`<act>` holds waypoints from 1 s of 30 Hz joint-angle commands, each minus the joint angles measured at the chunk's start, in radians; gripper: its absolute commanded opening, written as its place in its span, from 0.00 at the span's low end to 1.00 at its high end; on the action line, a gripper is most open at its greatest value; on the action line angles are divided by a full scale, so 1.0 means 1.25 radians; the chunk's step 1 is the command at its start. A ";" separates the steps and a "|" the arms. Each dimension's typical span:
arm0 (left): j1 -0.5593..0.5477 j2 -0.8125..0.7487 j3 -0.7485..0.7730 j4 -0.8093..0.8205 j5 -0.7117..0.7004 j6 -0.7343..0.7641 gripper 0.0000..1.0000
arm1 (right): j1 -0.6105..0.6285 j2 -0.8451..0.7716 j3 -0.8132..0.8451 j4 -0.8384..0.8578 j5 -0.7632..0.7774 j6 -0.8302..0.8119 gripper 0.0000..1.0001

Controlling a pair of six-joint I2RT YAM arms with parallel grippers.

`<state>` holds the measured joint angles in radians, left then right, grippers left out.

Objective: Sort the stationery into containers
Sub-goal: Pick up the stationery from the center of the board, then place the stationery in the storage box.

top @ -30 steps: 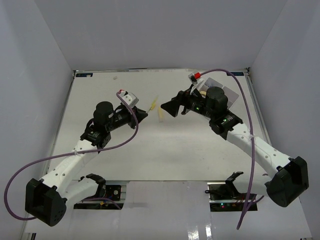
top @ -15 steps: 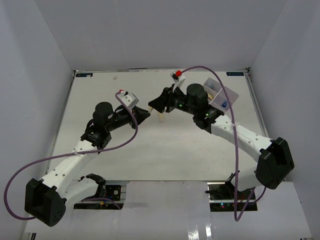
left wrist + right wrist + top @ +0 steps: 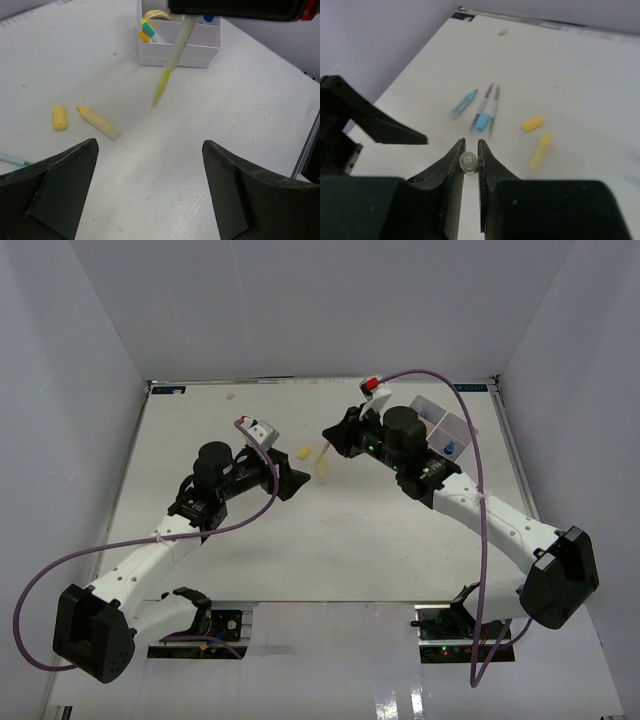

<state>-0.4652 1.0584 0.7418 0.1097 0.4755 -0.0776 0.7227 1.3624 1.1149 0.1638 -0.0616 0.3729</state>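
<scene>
Work surface: a white table, boxed on three sides by pale grey walls; a ruled strip runs along the far edge.

The white four-compartment tray sits near the far right corner, close to the right wall. In the left wrist view I see pen caps and a tan ring inside it; I cannot tell which compartments hold them.

Right gripper: jaws narrow, clamped on the round end of a yellow-tipped pen. The pen hangs tilted, tip downward, above the middle of the table, apart from the surface.

Left gripper: jaws wide, holding nothing, just beside the hanging pen on its left.

Loose items lie mid-table. A small yellow block sits near a yellow marker. Further left are a blue-capped pen, two thin pens side by side, and a light blue block touching them.

Open room: I see bare surface between the two arms toward the near edge; the left half of the table stands well apart from the tray.
</scene>
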 commanded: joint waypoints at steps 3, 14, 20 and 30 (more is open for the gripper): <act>-0.002 0.037 0.036 -0.058 -0.170 -0.067 0.98 | -0.110 -0.095 -0.024 -0.068 0.276 -0.162 0.09; 0.075 0.119 0.091 -0.203 -0.390 -0.191 0.98 | -0.446 -0.062 -0.030 0.006 0.405 -0.268 0.09; 0.103 0.147 0.101 -0.220 -0.384 -0.207 0.98 | -0.492 0.023 0.005 0.053 0.395 -0.277 0.09; 0.117 0.160 0.107 -0.231 -0.390 -0.220 0.98 | -0.529 0.137 -0.001 0.095 0.361 -0.246 0.22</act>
<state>-0.3279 1.2621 0.8341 -0.1673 -0.0006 -0.3386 0.0769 1.5158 1.0740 0.2024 0.4030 0.0498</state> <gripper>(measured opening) 0.979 0.200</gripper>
